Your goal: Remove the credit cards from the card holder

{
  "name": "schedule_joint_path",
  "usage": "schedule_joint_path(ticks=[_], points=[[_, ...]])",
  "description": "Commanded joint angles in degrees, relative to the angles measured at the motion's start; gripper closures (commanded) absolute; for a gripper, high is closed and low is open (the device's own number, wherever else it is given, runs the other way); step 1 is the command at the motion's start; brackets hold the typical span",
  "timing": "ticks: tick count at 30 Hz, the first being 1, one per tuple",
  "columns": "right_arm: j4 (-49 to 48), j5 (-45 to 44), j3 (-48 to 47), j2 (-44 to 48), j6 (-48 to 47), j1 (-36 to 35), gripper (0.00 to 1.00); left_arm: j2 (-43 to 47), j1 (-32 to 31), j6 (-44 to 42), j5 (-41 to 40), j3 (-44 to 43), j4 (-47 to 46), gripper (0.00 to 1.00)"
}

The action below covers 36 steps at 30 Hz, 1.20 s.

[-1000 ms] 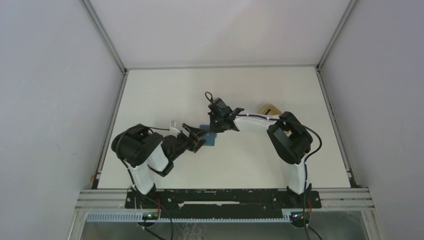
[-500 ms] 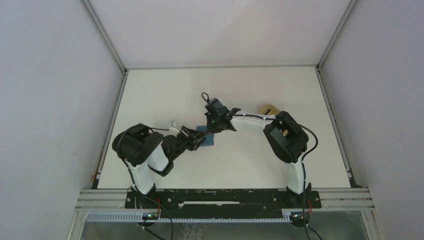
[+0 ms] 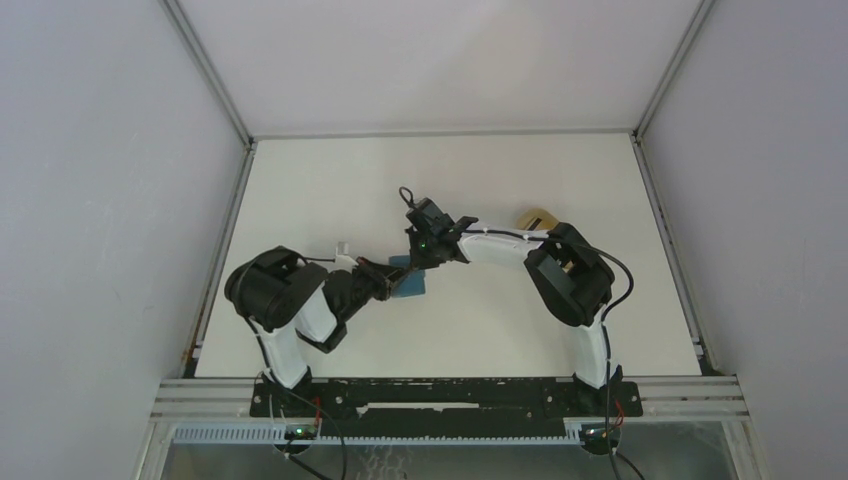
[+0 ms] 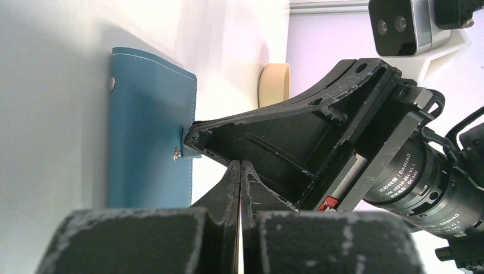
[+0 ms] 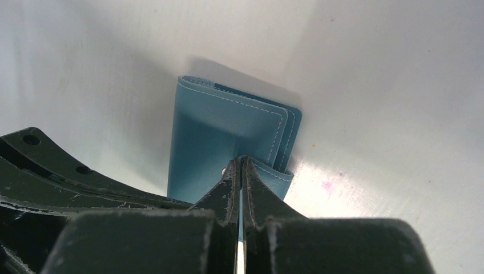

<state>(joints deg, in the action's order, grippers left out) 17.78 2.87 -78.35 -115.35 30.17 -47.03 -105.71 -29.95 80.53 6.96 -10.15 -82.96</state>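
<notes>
The teal card holder lies folded on the white table between my two arms. In the right wrist view the card holder has its little snap tab pinched between the shut jaws of my right gripper. The left wrist view shows the card holder flat, with the right gripper at the tab on its edge. My left gripper is shut just beside that edge, and nothing shows between its fingers. From above, the left gripper and right gripper meet at the holder. The credit cards are hidden.
A tan roll-shaped object stands on the table behind the right arm, also seen as the tan roll past the holder. Grey walls enclose the table on three sides, with a metal rail along the near edge.
My left gripper has gone from open to shut beside the holder. The right gripper has drifted slightly left, and the holder shifted a little left with it.
</notes>
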Motion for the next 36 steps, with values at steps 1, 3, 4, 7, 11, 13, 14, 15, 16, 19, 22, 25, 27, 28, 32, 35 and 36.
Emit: schedule_joint_path(ticks=[1, 3, 4, 7, 11, 13, 14, 15, 16, 19, 22, 25, 27, 28, 32, 35, 36], points=[[-4.6, 0.8, -3.0, -0.6, 1.6, -0.7, 1.0, 2.2, 0.2, -2.9, 3.3, 2.2, 2.5, 1.0], [-4.7, 0.9, -2.8, -0.5, 1.6, -0.5, 1.0, 3.0, 1.0, -3.3, 3.3, 2.8, 2.8, 1.0], [-4.8, 1.0, -2.8, -0.4, 1.7, -0.4, 1.0, 3.3, 1.4, -3.5, 3.4, 3.2, 2.8, 1.0], [-4.8, 1.0, -2.7, -0.3, 1.7, -0.1, 1.0, 4.5, 3.0, -4.1, 3.2, 4.5, 2.6, 1.0], [-4.8, 1.3, -2.3, -0.2, 1.8, 0.0, 1.0, 7.3, 5.0, -5.4, 3.3, 5.6, 3.9, 1.0], [-4.9, 1.3, -2.3, -0.3, 1.8, 0.0, 1.0, 9.3, 5.8, -6.6, 3.0, 6.0, 6.1, 1.0], [-4.9, 1.3, -2.3, -0.3, 1.8, 0.1, 1.0, 10.3, 6.2, -7.4, 2.5, 6.3, 7.5, 1.0], [-4.8, 1.4, -2.3, -0.4, 1.7, 0.1, 1.0, 11.4, 6.6, -8.2, 2.0, 6.4, 9.1, 1.0], [-4.8, 1.4, -2.3, -0.4, 1.7, 0.1, 1.0, 12.8, 7.1, -9.2, 1.7, 6.5, 11.3, 1.0], [-4.8, 1.5, -2.3, -0.5, 1.6, 0.1, 1.0, 16.1, 7.9, -12.3, 0.9, 5.7, 17.8, 1.0], [-5.1, 1.8, -2.4, -0.6, 1.5, 0.0, 1.0, 17.5, 7.9, -14.1, 0.8, 4.3, 22.9, 1.0], [-5.7, 2.2, -2.3, -0.8, 1.2, -0.2, 1.0, 16.2, 7.8, -14.6, 0.5, 3.6, 23.4, 1.0], [-5.7, 2.4, -2.3, -1.0, 1.1, -0.2, 1.0, 14.6, 7.8, -14.6, 0.9, 3.4, 22.6, 1.0], [-5.8, 2.5, -2.4, -1.1, 1.0, -0.2, 1.0, 13.4, 7.7, -14.5, 1.0, 3.3, 21.7, 1.0], [-5.9, 3.3, -2.3, -1.4, 0.6, -0.3, 0.99, 10.0, 7.4, -14.0, 1.6, 2.9, 18.6, 1.0], [-5.8, 3.5, -2.3, -1.5, 0.1, -0.5, 0.92, 8.6, 7.1, -14.0, 1.8, 2.5, 18.0, 1.0], [-5.6, 3.5, -2.4, -1.6, 0.0, -0.5, 0.88, 8.4, 7.1, -14.0, 1.7, 2.4, 18.0, 1.0]])
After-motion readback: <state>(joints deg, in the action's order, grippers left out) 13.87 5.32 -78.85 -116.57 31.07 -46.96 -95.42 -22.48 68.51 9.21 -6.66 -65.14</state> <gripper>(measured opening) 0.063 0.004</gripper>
